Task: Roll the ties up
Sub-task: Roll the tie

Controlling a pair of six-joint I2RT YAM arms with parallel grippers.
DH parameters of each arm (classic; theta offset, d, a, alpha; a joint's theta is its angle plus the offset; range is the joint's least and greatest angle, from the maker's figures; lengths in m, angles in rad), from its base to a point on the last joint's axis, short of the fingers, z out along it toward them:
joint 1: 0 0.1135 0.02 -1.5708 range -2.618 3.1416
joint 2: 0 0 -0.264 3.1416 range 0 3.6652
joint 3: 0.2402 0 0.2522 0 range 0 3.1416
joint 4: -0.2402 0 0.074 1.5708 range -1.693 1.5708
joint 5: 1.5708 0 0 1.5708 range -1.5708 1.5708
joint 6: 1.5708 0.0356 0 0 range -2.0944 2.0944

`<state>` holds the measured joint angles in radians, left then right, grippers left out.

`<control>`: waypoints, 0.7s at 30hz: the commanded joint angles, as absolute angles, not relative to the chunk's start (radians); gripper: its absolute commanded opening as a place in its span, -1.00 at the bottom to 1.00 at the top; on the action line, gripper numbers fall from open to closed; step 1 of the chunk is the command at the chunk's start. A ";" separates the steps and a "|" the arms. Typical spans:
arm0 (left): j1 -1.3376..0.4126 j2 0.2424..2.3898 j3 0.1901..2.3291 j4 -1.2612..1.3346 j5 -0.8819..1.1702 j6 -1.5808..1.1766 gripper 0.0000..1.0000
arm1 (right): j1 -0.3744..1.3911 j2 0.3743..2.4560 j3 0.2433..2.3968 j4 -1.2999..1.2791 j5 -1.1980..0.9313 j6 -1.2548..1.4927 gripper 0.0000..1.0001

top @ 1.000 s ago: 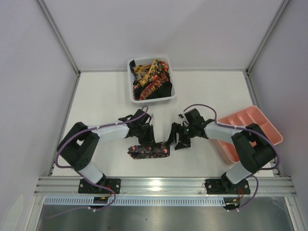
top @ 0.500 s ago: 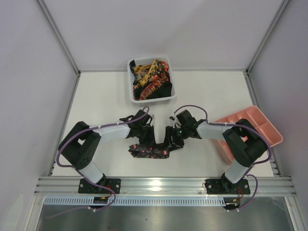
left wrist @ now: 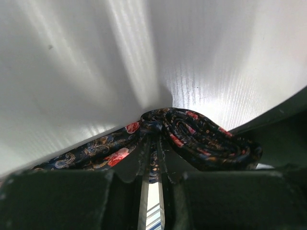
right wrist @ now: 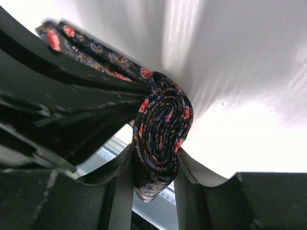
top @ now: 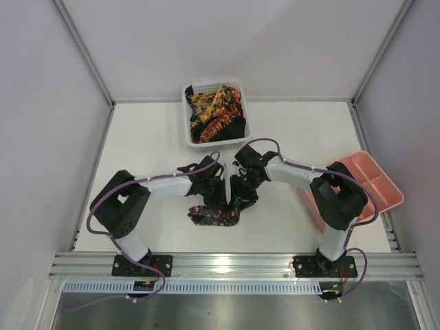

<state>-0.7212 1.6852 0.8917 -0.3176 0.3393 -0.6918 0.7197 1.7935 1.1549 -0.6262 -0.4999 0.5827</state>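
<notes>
A dark tie with red and orange flowers (top: 214,216) lies on the white table in front of both arms. My right gripper (top: 240,199) is shut on its rolled end, a tight spiral (right wrist: 160,132) squeezed between the two fingers. My left gripper (top: 216,198) is shut on the flat strip of the same tie (left wrist: 120,151) right beside the roll (left wrist: 206,139). The two grippers stand close together over the tie. More patterned ties (top: 214,113) fill the white mesh basket.
The white mesh basket (top: 187,141) stands at the back centre. A pink compartment tray (top: 375,175) lies at the right edge, behind my right arm. White walls close the table on three sides.
My right gripper has moved left to the tie and closed on its rolled end. The tie's unrolled strip has become shorter. My left gripper has shifted slightly right.
</notes>
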 commanded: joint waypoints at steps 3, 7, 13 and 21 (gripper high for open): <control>-0.762 1.714 0.899 -0.295 0.337 -0.712 -0.71 | 0.787 1.861 1.325 -0.868 -0.351 0.581 -1.00; -0.762 1.692 0.878 -0.291 0.325 -0.719 -0.71 | 0.795 1.873 1.341 -0.934 -0.310 0.591 -1.00; -0.762 1.625 0.822 -0.259 0.304 -0.750 -0.71 | 0.825 1.870 1.374 -1.031 -0.218 0.581 -1.00; -0.762 1.543 0.730 -0.216 0.278 -0.782 -0.76 | 0.876 1.865 1.359 -1.043 -0.158 0.610 -1.00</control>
<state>-0.7567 1.6016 0.7609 -0.2459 0.3157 -0.7593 0.8619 1.8690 1.3464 -0.9958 -0.2192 0.5922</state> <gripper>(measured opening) 0.122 0.380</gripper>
